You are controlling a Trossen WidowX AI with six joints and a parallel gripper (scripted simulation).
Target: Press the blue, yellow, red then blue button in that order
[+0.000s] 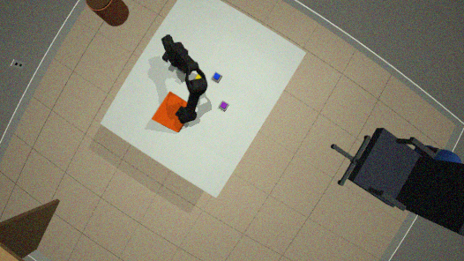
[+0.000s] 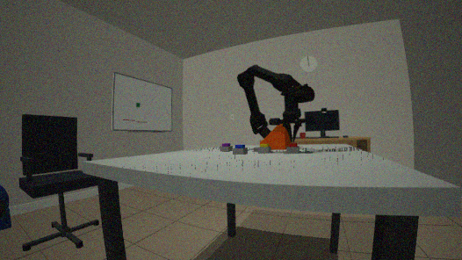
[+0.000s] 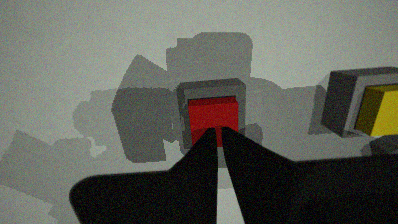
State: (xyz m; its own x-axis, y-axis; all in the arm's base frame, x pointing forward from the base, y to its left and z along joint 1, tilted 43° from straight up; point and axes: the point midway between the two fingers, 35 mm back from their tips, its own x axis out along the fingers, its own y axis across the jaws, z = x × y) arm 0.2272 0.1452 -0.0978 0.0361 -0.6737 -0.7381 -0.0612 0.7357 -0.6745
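The red button point(image 2: 293, 145) point(image 3: 213, 112) sits in a grey housing, its cap standing raised. My gripper point(image 2: 294, 139) point(image 3: 218, 133) is shut and empty, pointing down. Its fingertips overlap the near part of the red cap in the wrist view and are just above it in the exterior view; contact cannot be made out. The yellow button point(image 1: 198, 77) point(image 2: 264, 145) point(image 3: 386, 112) is to the right in the wrist view. The blue button point(image 1: 216, 77) point(image 2: 240, 147) stands farther along, raised. In the top view the arm hides the red button.
A purple button point(image 1: 224, 106) point(image 2: 226, 145) stands near the blue one. A large orange shape point(image 1: 168, 110) point(image 2: 276, 139) is beside the arm's base on the white table point(image 1: 185, 163) point(image 2: 211, 169). An office chair point(image 1: 385, 159) point(image 2: 50, 145) stands off the table.
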